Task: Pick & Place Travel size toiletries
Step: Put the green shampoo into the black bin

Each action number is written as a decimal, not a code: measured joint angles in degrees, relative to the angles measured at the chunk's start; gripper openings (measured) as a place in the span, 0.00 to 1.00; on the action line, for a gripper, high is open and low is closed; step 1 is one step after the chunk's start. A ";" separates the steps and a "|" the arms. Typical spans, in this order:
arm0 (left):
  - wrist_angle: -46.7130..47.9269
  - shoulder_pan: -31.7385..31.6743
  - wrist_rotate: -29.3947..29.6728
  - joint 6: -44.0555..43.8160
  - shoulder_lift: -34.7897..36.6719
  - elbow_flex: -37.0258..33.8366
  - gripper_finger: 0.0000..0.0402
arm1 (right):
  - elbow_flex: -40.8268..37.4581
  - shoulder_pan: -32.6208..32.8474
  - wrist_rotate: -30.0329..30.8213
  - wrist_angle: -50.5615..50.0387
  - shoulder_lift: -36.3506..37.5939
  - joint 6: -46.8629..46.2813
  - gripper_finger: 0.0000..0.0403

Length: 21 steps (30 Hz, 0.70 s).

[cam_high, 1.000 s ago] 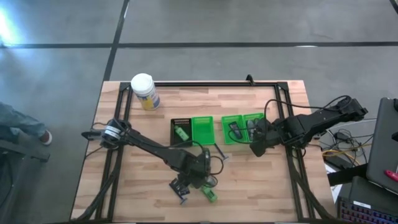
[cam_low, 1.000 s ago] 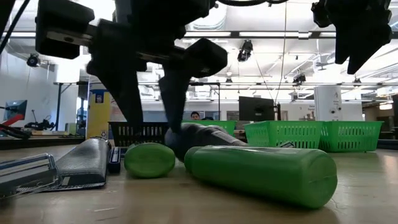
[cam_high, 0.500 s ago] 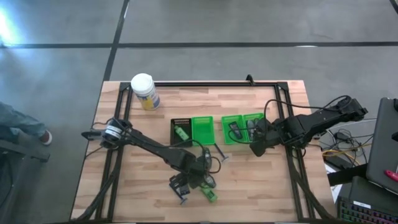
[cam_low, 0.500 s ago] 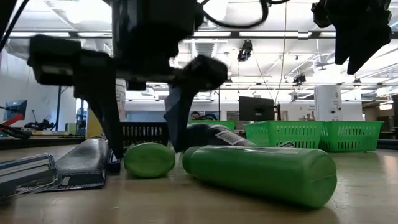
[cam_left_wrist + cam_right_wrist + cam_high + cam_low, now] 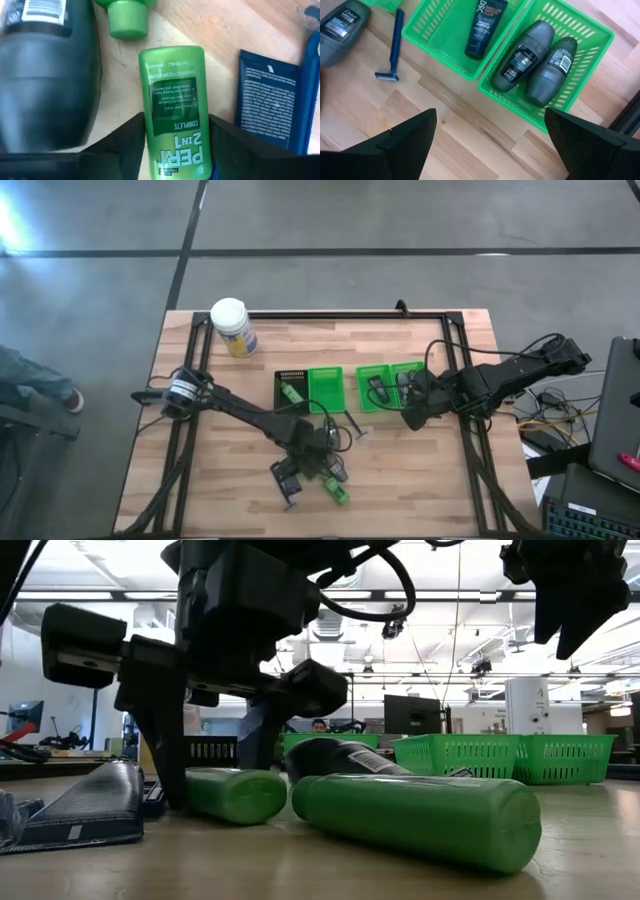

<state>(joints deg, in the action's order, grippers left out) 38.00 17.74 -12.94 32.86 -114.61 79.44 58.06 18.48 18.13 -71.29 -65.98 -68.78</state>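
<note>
Straddling green bottle [image 5: 172, 105] on table: left end effector [image 5: 172, 145], fingers touching it; right end effector [image 5: 487, 137] wide, hovering.

Two dark six-joint arms, blocky black grippers

Left arm [image 5: 240, 415]: slim black links, silvery ring at base joint, thin black cables looping nr wrist. Right arm [image 5: 500, 380]: same matte black build, chunky housings, cable alongside. Left gripper [image 5: 205, 730] and right gripper [image 5: 490, 135]: wide, flat, angular black fingers, no markings visible.
</note>
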 joint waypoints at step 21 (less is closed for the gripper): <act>5.51 -0.41 21.13 -60.78 14.01 1.06 0.40 | 0.00 0.00 -0.02 -0.13 0.00 -0.10 0.91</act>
<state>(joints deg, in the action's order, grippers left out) 43.51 17.32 8.19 -27.92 -100.60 80.50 58.06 18.48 18.11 -71.42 -65.98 -68.87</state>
